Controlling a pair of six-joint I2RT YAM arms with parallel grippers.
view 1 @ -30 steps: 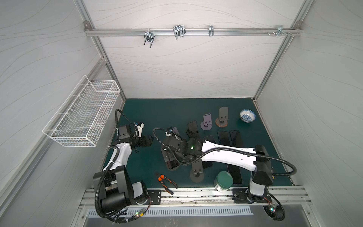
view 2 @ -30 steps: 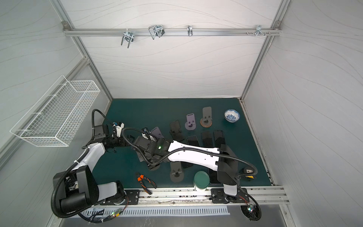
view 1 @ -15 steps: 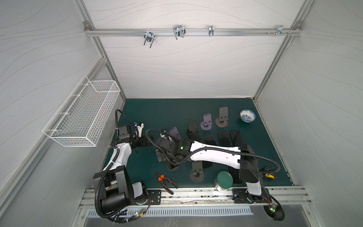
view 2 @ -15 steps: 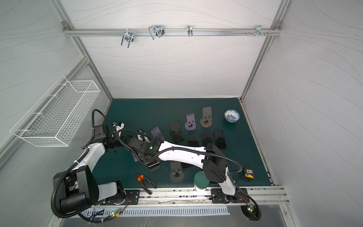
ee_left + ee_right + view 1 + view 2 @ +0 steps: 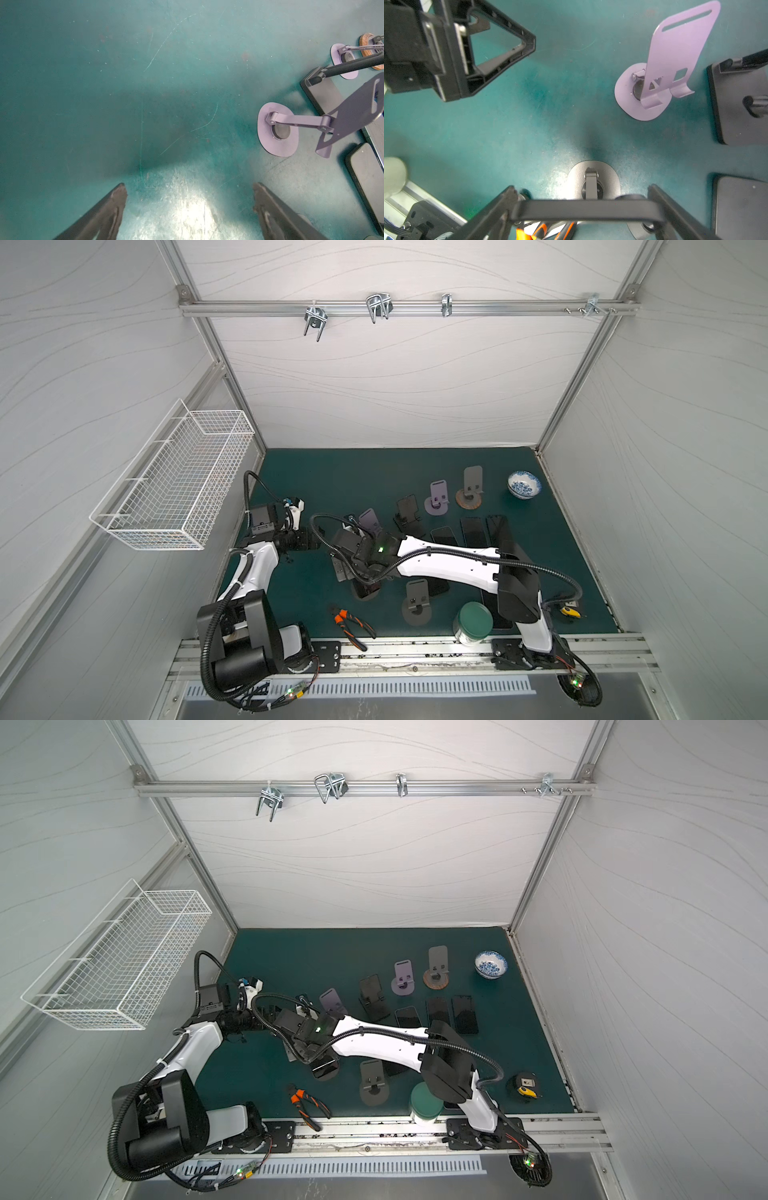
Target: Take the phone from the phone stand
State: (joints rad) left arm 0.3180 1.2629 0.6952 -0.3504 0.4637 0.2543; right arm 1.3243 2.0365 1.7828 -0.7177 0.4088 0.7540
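Note:
A dark phone [image 5: 587,209] stands on a dark grey phone stand [image 5: 593,178] at the front left of the mat. In the right wrist view its top edge spans the gap between my right gripper's [image 5: 581,189] fingers and touches both. In both top views the right wrist covers most of the phone [image 5: 366,589] [image 5: 325,1068]. My left gripper [image 5: 189,186] hangs open over bare green mat, just left of the right wrist [image 5: 307,545].
A lilac stand [image 5: 371,519] and a black stand [image 5: 409,510] stand just behind. Several phones [image 5: 473,531] lie flat to the right. Orange-handled pliers [image 5: 351,624], another grey stand [image 5: 417,603] and a green-lidded jar [image 5: 473,620] sit near the front edge. A bowl [image 5: 524,485] is at the back right.
My right arm has swung a little to the left over the front stand, and its jaws have drawn in onto the phone. The left arm has stayed put.

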